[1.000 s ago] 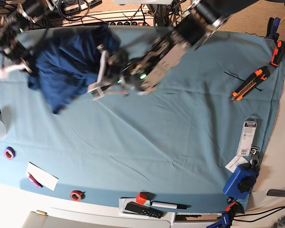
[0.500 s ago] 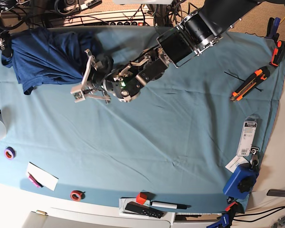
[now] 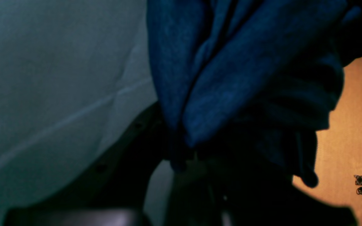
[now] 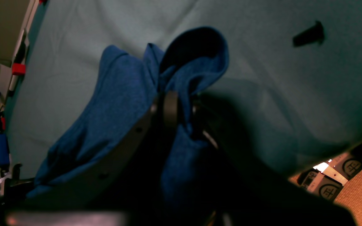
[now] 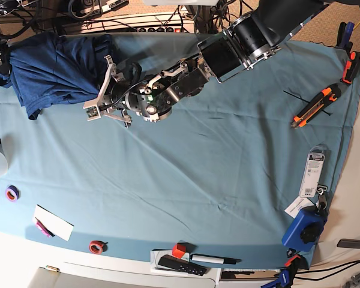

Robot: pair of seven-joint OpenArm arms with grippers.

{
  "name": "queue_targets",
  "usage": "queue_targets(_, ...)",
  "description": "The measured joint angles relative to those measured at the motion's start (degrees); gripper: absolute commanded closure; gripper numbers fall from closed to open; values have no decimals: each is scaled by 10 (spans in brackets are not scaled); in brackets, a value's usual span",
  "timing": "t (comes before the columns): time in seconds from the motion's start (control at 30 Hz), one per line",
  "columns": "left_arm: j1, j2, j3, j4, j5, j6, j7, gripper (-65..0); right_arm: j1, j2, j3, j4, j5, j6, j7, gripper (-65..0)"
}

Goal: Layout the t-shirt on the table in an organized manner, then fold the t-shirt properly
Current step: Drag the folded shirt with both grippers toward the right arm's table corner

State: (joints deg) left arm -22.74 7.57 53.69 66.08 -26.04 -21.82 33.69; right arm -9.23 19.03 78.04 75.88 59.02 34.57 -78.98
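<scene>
The navy t-shirt (image 5: 54, 66) lies bunched at the table's (image 5: 216, 180) back left corner, stretched between both grippers. My left gripper (image 5: 102, 87) reaches in from the right and is shut on the shirt's right edge. In the left wrist view the gathered t-shirt (image 3: 231, 78) runs into the left gripper (image 3: 184, 157) above the table (image 3: 58, 78). My right gripper (image 5: 0, 59) sits at the far left edge, shut on the shirt's other end. In the right wrist view a fold of t-shirt (image 4: 121, 103) is pinched in the right gripper (image 4: 181, 110) over the table (image 4: 278, 78).
An orange utility knife (image 5: 312, 105) and clamps (image 5: 349, 54) lie at the right. A packaged item (image 5: 315, 174) and a blue tool (image 5: 303, 231) sit at the right front. Tape rolls (image 5: 12, 193), a white card (image 5: 53, 222), a red cube (image 5: 179, 250) and a remote (image 5: 180, 264) line the front edge.
Both grippers carried the t-shirt left and toward the back. The left gripper slid leftward over the table, the right arm went to the far left edge, and the shirt stayed bunched between them.
</scene>
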Motion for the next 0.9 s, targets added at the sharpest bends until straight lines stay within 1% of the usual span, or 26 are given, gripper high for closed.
queue_targets(0.1,-4,0,0,0,0,0,-4,0,0,0,0,0,-1,0,0,0)
queue_targets(0.23,-23,0,0,0,-1,0,-14,0,0,0,0,0,-26,0,13,0)
queue_targets(0.3,-29,0,0,0,-1,0,-17,0,0,-2,0,0,-24,0,21,0)
queue_targets(0.47,-45,0,2,0,-1,-1,-18,0,0,-2,0,0,-23,0,21,0)
queue_targets(0.63,-59,0,2,0,-1,0,-30,0,1,-2,0,0,2,0,25,0)
queue_targets(0.7,-63,0,2,0,-1,-1,-29,0,7,-2,0,0,1,0,25,0)
queue_targets(0.9,-57,0,2,0,25,0,-30,0,18,-2,0,0,0,0,24,0)
